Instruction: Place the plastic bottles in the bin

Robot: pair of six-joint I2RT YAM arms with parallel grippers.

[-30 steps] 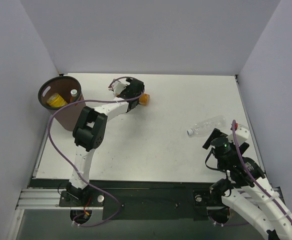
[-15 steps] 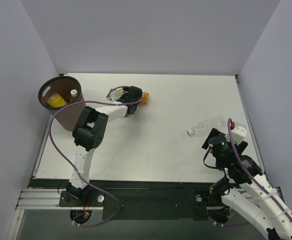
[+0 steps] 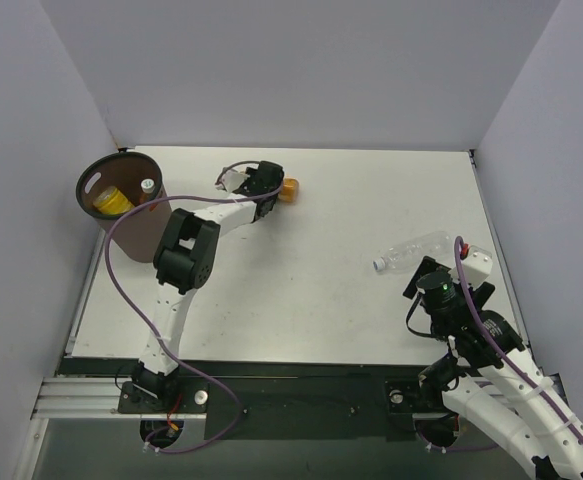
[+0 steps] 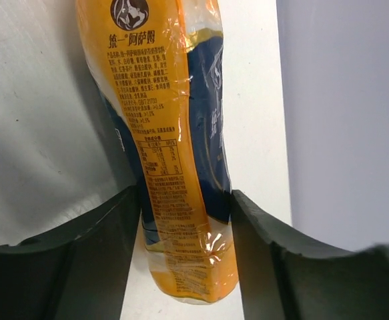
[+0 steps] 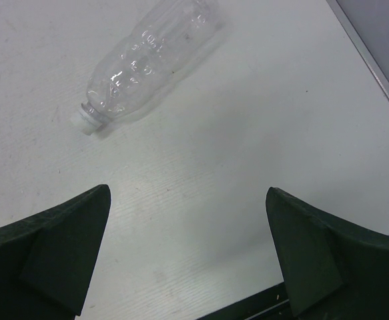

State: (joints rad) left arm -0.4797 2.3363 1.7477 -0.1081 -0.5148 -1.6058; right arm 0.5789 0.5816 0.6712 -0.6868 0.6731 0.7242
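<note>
An orange bottle [image 4: 174,133] [image 3: 287,189] with a dark blue and orange label lies at the back of the table, and its end shows past the left wrist. My left gripper [image 4: 184,200] is closing on it, one finger at each side of its body. The dark brown bin [image 3: 83,190] stands at the far left, holding a yellow bottle [image 3: 111,201] and a white-capped one [image 3: 148,186]. A clear bottle [image 5: 147,63] lies on its side at the right [image 3: 411,252]. My right gripper [image 5: 187,200] hangs open just short of it, with nothing between its fingers.
White walls close in the table on the left, back and right. The table's right edge [image 5: 374,73] runs close beside the clear bottle. The left arm's purple cable [image 3: 121,225] loops past the bin.
My left gripper has begun closing from wide open onto the orange bottle, and its wrist has shifted slightly toward the back. The right arm edged a little left early on, then held still.
</note>
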